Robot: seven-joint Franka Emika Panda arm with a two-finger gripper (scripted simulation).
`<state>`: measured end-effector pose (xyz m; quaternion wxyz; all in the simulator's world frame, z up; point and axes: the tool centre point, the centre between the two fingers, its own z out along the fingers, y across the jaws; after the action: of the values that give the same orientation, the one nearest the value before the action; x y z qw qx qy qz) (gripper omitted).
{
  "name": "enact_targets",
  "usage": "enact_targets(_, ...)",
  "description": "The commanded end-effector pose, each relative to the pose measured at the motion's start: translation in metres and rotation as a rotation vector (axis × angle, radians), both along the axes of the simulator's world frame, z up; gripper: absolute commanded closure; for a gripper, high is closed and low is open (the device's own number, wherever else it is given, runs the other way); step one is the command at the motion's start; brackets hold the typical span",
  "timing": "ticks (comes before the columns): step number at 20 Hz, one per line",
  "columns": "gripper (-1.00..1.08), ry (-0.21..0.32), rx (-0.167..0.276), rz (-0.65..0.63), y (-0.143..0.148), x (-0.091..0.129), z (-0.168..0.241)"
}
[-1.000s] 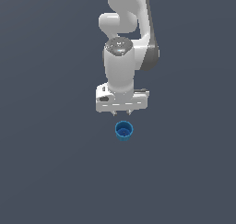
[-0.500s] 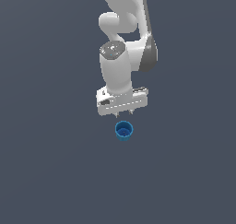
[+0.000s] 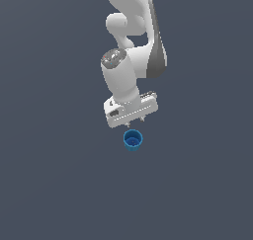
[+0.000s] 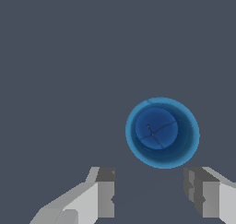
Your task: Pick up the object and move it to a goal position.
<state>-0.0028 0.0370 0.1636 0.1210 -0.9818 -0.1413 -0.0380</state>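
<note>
- Bright blue on the cup [image 3: 133,140], a lighter blue ring at the rim and a deeper blue down in the hollow, with thin dark lines crossing its floor in the wrist view [image 4: 162,132].
- White gripper [image 3: 132,119], small dark patches on its body.
- Fingers [image 4: 103,195] pale grey-white, darker grey at the tips.
- Arm [image 3: 129,51] glossy white, grey shading along one side.
- Ground [image 3: 54,184] one flat slate grey-blue, no pattern anywhere.
</note>
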Motion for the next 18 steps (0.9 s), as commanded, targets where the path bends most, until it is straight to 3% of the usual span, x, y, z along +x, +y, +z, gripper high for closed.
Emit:
enact_targets(1,-0.20,-0.013,0.025,0.030,0.002,-0.001,-0.002)
enact_targets(18,-0.20,-0.138,0.168,0.206,0.015,-0.004,-0.016)
